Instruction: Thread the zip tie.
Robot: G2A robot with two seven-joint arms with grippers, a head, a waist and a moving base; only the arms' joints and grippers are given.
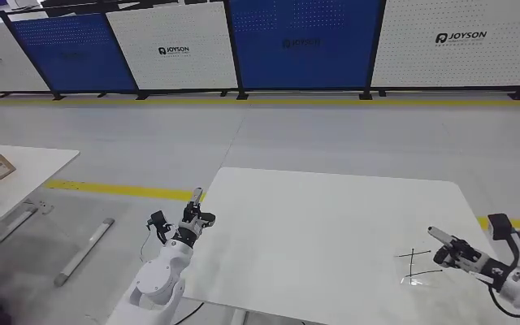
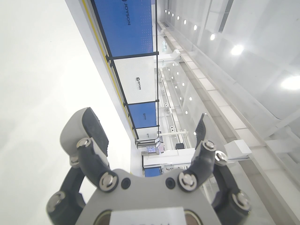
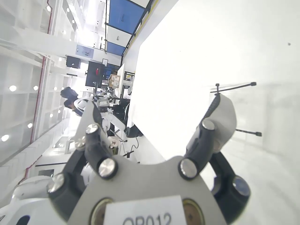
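Left pincer [image 2: 147,122] gapes wide, empty, at the counter's [image 1: 325,219] left edge; right pincer [image 3: 154,104], equally wide and empty, sits beside black zip ties [image 3: 235,87]

Smooth, matt white on the table [image 1: 325,236]. At four o'clock of it, thin black plastic with a dull sheen for the zip ties [image 1: 415,254]. On left gripper [image 2: 147,118] and right gripper [image 3: 153,100], brushed grey metal, shiny screws, black ribbed pads [image 2: 97,125].

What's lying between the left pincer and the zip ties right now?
Nothing. In the top view, just bare white table stretches from the left pincer across to the zip ties, which lie beside the right pincer.
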